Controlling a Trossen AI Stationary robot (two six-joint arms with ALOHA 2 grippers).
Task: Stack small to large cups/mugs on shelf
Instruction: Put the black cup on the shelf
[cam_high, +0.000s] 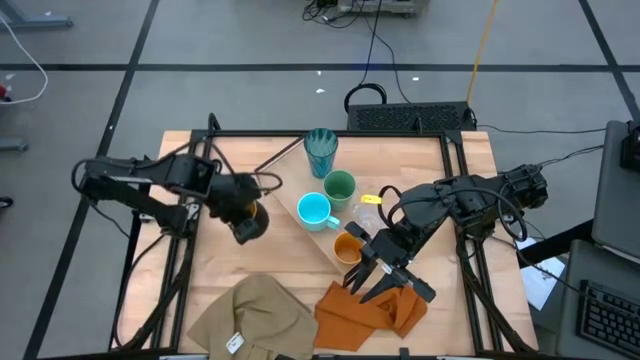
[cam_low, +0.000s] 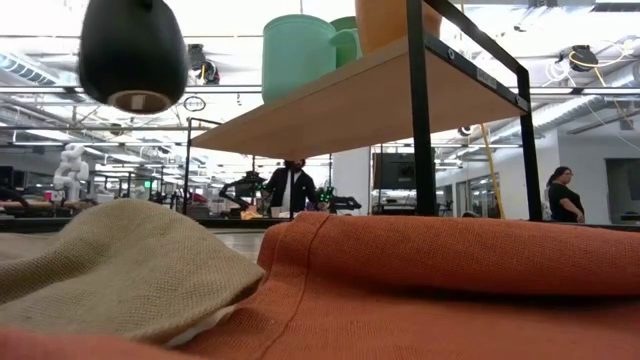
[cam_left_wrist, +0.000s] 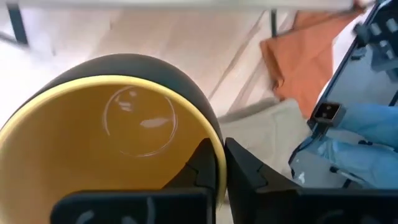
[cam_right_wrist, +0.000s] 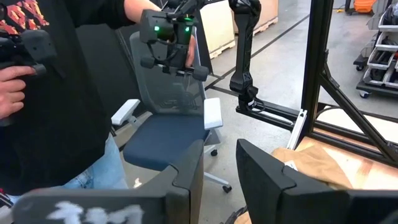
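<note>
My left gripper (cam_high: 245, 222) holds a dark mug with a yellow-orange inside (cam_left_wrist: 124, 124) high over the table's left half, left of the shelf. In the low view the mug (cam_low: 133, 55) hangs near the top. The light-wood shelf (cam_low: 370, 105) stands on black wire brackets. A ribbed teal cup (cam_high: 321, 150), a green cup (cam_high: 340, 186), a light-blue mug (cam_high: 316, 210) and an orange cup (cam_high: 347, 248) rest on it by their bases. My right gripper (cam_high: 372, 285) hovers open beside the orange cup, above an orange cloth, with nothing between its fingers (cam_right_wrist: 186, 165). My left gripper has the dark mug by its rim (cam_left_wrist: 219, 155), one finger inside (cam_left_wrist: 202, 168) and one outside (cam_left_wrist: 249, 177) the wall. The fingers come from above, slanting down. The mug is lifted clear of the table, its mouth up and slightly tilted.
A tan cloth (cam_high: 255, 315) and an orange cloth (cam_high: 365, 310) lie at the table's near edge. A clear tumbler (cam_high: 370, 212) lies on the shelf. Black frame rails (cam_high: 175, 250) run along both table sides. A person (cam_right_wrist: 56, 93) stands beyond the table.
</note>
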